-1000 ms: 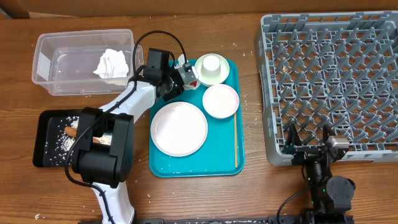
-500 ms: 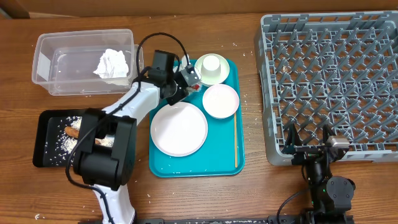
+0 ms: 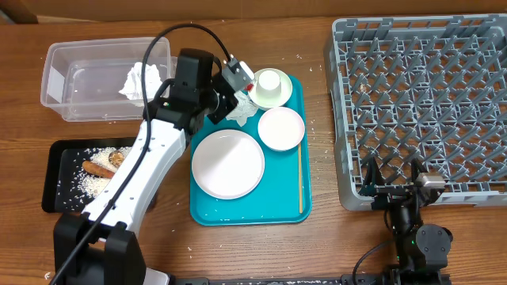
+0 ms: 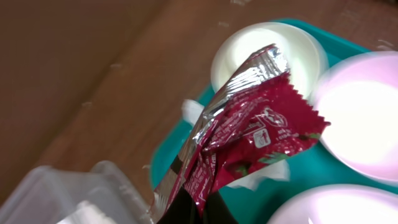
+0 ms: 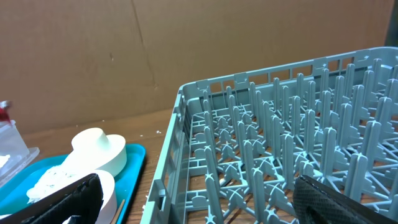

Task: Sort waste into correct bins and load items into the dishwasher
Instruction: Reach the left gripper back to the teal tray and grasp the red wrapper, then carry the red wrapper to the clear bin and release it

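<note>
The left gripper point(image 4: 191, 213) is clamped on the red wrapper point(image 4: 249, 130), above the teal tray's point(image 3: 281, 207) far left corner. Its arm reaches diagonally past the black tray point(image 3: 57, 184). The right gripper point(image 3: 393, 176) is raised at the rack's point(image 3: 420, 95) near edge, jaws wide apart and empty. On the teal tray are one plate point(image 3: 228, 164), two bowls point(image 3: 280, 127), one cup point(image 3: 270, 80) and one napkin point(image 3: 242, 118); a second napkin lies in the clear tub point(image 3: 79, 95).

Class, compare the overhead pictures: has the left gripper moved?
Yes. The left gripper, shut on the red wrapper, has shifted up-frame toward the teal tray's far-left corner.
</note>
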`<state>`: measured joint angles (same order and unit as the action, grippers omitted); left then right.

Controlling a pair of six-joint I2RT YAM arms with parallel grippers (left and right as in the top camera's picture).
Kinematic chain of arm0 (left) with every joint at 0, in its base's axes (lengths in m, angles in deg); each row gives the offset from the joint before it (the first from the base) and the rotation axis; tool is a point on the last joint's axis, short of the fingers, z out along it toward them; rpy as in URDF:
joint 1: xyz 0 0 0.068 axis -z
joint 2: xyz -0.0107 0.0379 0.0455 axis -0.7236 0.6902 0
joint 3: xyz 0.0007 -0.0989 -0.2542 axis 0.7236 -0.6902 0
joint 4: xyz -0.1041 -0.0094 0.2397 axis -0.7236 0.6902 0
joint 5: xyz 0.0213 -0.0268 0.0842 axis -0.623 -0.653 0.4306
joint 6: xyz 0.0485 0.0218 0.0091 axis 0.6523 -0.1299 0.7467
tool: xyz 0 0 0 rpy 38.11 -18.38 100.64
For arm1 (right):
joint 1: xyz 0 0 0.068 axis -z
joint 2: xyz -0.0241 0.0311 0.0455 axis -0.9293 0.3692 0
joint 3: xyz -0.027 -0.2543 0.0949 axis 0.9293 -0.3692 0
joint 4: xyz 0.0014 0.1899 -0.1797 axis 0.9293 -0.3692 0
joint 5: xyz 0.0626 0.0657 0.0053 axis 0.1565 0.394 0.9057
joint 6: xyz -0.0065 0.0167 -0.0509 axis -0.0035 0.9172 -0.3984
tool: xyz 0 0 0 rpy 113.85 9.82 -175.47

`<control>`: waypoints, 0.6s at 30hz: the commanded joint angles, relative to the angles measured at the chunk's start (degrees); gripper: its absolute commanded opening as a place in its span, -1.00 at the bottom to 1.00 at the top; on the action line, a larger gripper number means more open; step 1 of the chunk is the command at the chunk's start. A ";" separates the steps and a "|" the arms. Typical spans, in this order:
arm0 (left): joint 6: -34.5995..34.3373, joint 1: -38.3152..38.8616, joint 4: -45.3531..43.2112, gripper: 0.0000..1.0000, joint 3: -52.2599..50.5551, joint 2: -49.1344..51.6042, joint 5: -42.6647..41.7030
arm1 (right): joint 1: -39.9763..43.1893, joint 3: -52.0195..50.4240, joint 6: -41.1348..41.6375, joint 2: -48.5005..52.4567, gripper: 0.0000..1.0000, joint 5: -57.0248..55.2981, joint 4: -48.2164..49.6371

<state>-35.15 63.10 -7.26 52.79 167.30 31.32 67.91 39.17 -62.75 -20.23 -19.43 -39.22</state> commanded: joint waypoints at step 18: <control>-37.57 -24.26 -17.90 1.00 0.85 6.84 17.03 | -0.26 -0.59 -0.42 -0.68 1.00 -0.50 0.35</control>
<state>-67.54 40.31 -24.33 52.90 172.68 52.74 67.91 39.17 -62.75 -20.23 -19.41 -39.27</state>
